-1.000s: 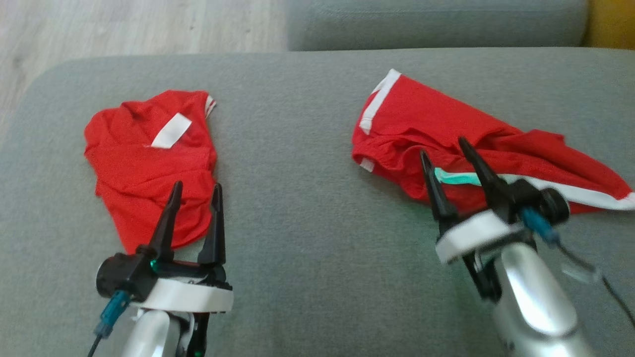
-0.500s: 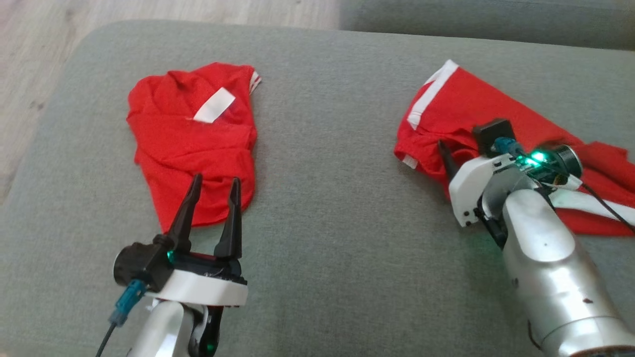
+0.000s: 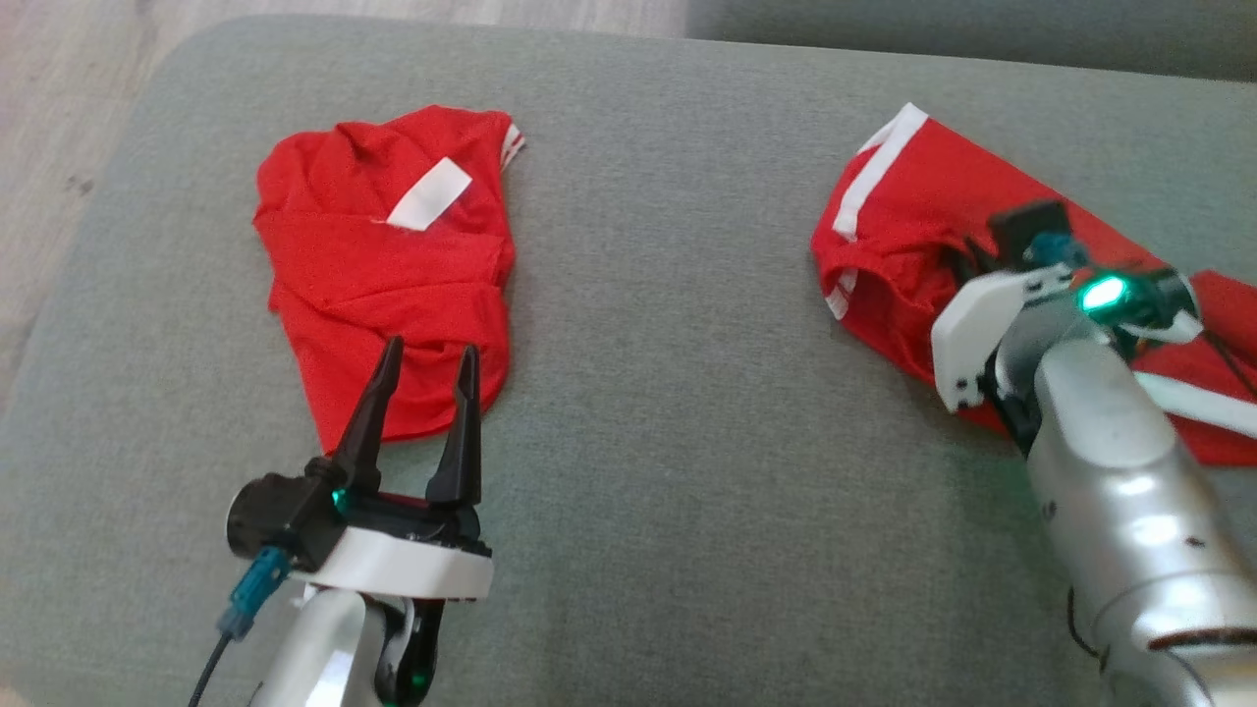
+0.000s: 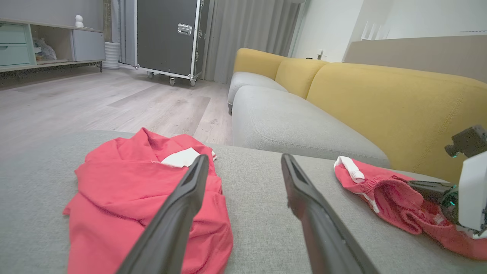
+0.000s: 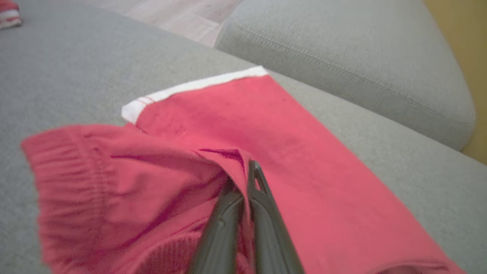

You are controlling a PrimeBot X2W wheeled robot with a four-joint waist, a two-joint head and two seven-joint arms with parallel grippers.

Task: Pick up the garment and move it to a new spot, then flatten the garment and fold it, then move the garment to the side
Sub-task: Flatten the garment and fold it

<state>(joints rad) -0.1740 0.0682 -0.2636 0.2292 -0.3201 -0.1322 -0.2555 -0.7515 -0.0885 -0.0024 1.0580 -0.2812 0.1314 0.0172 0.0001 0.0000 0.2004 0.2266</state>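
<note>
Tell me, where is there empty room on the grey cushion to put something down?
The biggest bare patch of the grey cushion is the middle, between the folded red garment and the loose red garment. Crowded: the right side, where the right pincer pinches the loose red garment, and around the open left pincer.

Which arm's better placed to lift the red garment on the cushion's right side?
Right. The right gripper is shut on a fold of that red garment, so it could likely lift at once. The left gripper stands open by the other red garment, across the cushion.
</note>
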